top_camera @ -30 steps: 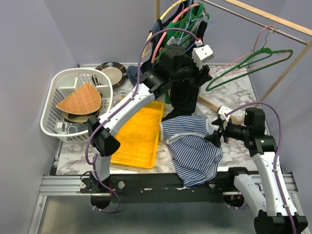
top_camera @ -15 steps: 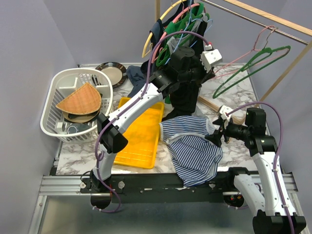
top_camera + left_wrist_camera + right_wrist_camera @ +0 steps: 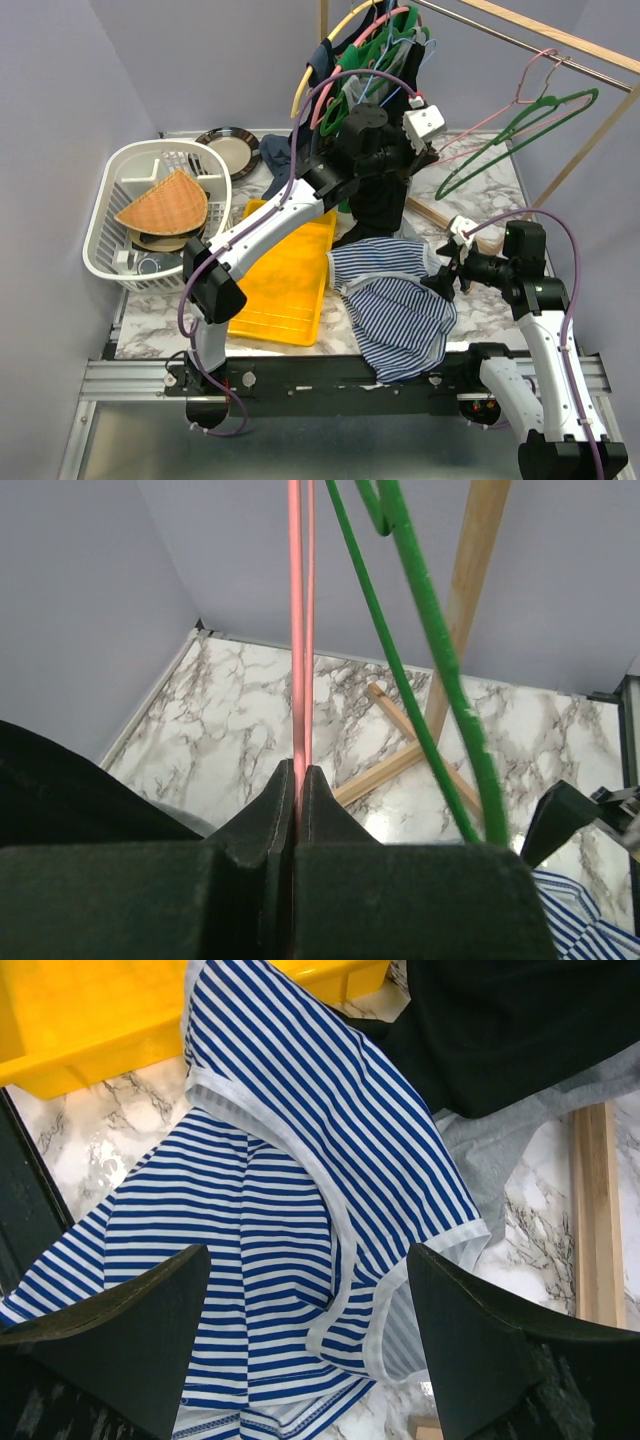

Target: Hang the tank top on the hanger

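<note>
Now the left gripper is clamping the hanger, presumably to unhook it; the right gripper is hovering open-jawed above the tank top.

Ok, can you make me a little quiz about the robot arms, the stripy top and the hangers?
1. True or false: the left gripper is shut on the thin pink hanger.
2. Where is the striped tank top? A) in the yellow tray. B) on the marble table, below the right gripper. C) hanging on the rail.
3. Fill in: the right gripper's jaws stand ____.
Key: 1 true; 2 B; 3 open.
</note>
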`<move>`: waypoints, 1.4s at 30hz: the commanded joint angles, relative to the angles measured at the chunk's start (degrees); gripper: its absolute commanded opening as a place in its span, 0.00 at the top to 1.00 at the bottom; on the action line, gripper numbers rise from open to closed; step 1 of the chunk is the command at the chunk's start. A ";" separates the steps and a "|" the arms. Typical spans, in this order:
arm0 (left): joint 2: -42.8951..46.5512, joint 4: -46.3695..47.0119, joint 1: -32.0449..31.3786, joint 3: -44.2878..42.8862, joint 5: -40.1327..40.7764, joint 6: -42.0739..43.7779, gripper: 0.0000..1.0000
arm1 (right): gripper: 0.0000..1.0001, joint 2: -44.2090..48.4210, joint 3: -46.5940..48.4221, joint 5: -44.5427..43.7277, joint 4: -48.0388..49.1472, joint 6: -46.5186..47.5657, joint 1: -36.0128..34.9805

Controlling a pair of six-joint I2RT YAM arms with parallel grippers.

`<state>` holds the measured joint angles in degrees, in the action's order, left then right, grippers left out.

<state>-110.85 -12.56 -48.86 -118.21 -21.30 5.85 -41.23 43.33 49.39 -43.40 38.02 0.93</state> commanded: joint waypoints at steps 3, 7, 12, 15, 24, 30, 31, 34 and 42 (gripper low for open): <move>6.69 13.08 -0.09 6.58 0.21 -5.67 1.00 | 0.12 0.10 0.17 1.33 -1.43 0.56 0.74; 7.22 14.31 -0.09 7.56 0.47 -5.58 1.00 | 0.12 0.36 0.09 1.50 -1.43 0.56 0.83; 8.80 18.08 0.34 12.29 0.73 -8.39 1.00 | 0.12 0.36 0.09 1.77 -1.60 0.56 1.00; 10.03 19.94 0.70 14.06 0.73 -9.18 1.00 | 0.12 0.36 0.09 1.94 -1.69 0.74 1.09; 17.85 19.50 3.42 25.20 3.54 -8.13 1.00 | 0.12 0.72 0.26 3.26 -2.75 2.06 1.27; 25.23 16.43 4.21 32.07 5.74 -6.11 1.00 | 0.12 0.63 0.44 4.23 -3.71 2.94 1.36; 27.07 15.21 4.39 32.78 6.18 -6.11 1.00 | 0.12 0.63 0.44 4.40 -3.89 3.20 1.44; 31.11 11.26 4.65 36.03 7.67 -4.18 1.00 | 0.12 0.80 0.53 5.45 -4.76 4.78 1.44; 45.53 -1.93 5.18 47.89 11.72 -1.45 1.00 | 0.11 0.80 1.49 8.79 -8.71 10.31 1.44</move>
<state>-72.47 -5.23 -44.21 -74.72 -13.52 1.83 -40.80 43.33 54.13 -47.68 43.83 2.00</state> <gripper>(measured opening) 0.024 0.886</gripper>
